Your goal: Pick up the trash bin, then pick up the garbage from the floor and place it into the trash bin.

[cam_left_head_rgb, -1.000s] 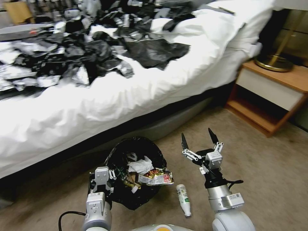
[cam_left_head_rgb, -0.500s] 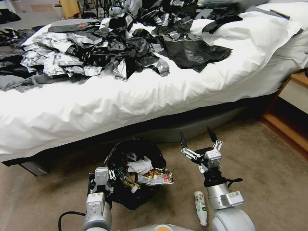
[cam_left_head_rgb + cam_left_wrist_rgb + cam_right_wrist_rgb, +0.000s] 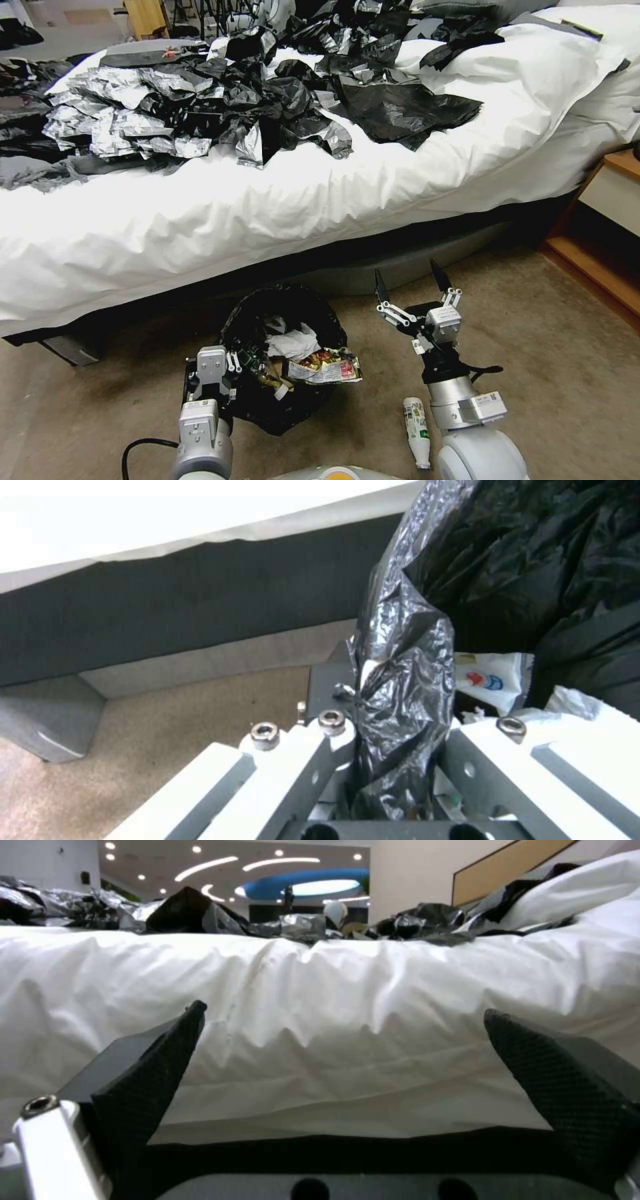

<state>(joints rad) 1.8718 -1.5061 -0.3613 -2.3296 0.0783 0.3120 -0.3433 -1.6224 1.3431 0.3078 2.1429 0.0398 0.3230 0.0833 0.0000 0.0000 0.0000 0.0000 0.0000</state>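
One trash bin (image 3: 283, 360), one plastic bottle (image 3: 417, 430) on the carpet, one bed (image 3: 333, 193), and two grippers.

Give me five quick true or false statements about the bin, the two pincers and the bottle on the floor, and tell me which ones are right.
1. The left pincer is shut on the trash bin rim and its black liner. True.
2. The right pincer holds the plastic bottle. False: it is open and empty, raised above the carpet, pointing toward the bed.
3. The bottle lies on the carpet on the right arm's side of the bin. True.
4. The bin is empty. False: it holds a white tissue and a red-yellow wrapper.
5. The black bags are heaped on the floor. False: they lie on the bed.
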